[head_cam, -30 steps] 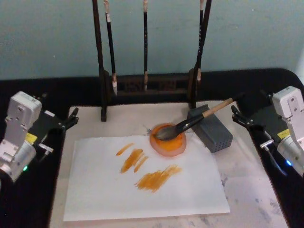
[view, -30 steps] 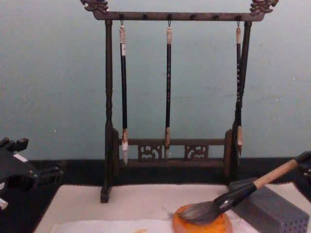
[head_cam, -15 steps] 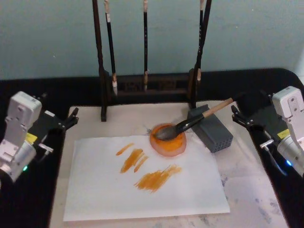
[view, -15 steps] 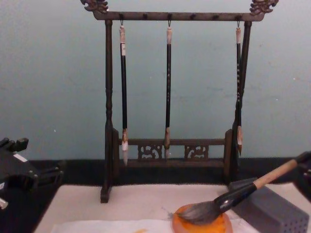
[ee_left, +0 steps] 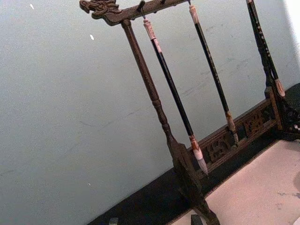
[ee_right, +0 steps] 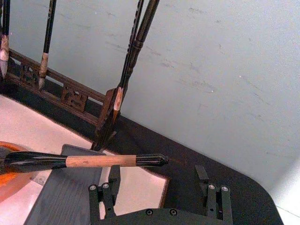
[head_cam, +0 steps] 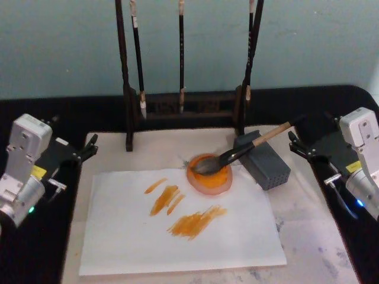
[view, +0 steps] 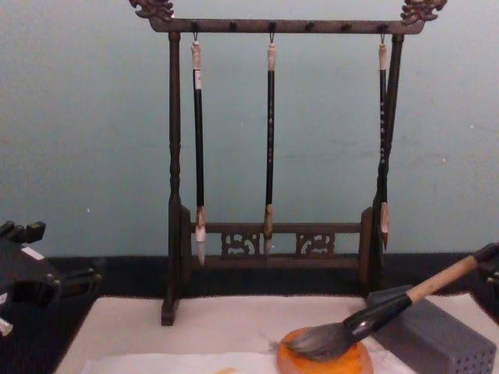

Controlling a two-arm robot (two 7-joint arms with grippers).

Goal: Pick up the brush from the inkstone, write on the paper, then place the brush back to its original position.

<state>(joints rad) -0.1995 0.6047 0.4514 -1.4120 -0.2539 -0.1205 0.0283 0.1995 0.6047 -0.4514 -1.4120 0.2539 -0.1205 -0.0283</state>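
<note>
- Change is what you look for here, and you find none: over the last second the brush, both arms and the marks on the sheet sit exactly where they were.
- The brush [head_cam: 237, 155] lies with its bristles in the inkstone [head_cam: 208, 179]. Its handle is propped on the grey block [head_cam: 269, 165], black end pointing at the right gripper [head_cam: 299, 147].
- That gripper hangs just off the black end, jaws spread wide and gripping nothing. From its wrist camera you see the handle tip ahead of the two fingers, untouched.
- The left gripper [head_cam: 87, 149] sits by the left edge of the mat [head_cam: 314, 236], jaws apart, empty, well away from the brush.
- The paper [head_cam: 130, 242] carries several orange strokes [head_cam: 192, 222] beside the inkstone.
- Taken together, you can judge the writing done and the brush returned. This looks like arms backed off after the finish, not a pickup about to begin.
</note>
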